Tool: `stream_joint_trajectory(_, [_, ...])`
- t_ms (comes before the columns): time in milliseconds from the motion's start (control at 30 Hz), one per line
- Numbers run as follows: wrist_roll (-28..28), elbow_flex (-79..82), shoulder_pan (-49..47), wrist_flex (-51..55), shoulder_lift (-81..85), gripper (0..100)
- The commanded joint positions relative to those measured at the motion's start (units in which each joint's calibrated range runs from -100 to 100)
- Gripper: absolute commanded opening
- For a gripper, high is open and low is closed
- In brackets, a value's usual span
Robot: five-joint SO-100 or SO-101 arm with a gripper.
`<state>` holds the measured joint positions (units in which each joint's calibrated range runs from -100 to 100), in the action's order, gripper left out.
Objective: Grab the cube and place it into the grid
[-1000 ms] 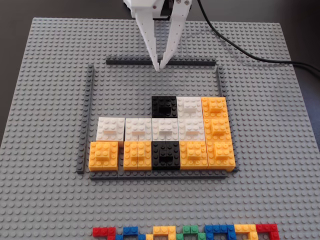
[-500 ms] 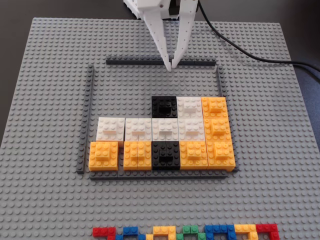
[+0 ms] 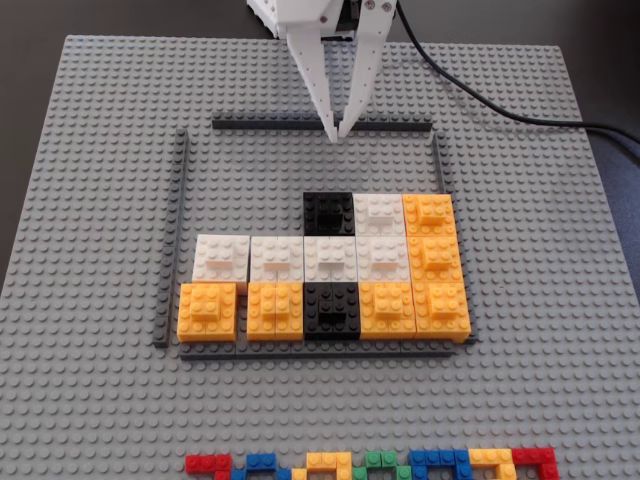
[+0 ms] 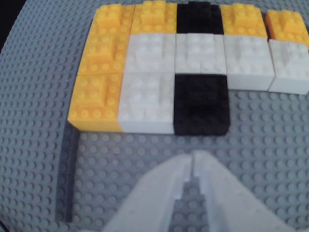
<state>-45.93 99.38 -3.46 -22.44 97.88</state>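
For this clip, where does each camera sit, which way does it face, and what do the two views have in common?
Fixed view: above the near edge of the baseplate, looking down and toward the arm; it takes in the whole grid and the white gripper entering from the top.
Wrist view: rides on the arm, facing back over the blocks; only the gripper tips show, at the bottom.
Shared: the closed gripper and the upper black cube nearest it, sitting beside a white block.
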Motion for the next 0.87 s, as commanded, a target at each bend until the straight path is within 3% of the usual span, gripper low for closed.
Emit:
stream_joint_trajectory(0, [-0.3,0.5,1.0,0.6,2.1,0])
stream_joint_trajectory(833, [0.5,0.5,1.7,2.1,2.1,0])
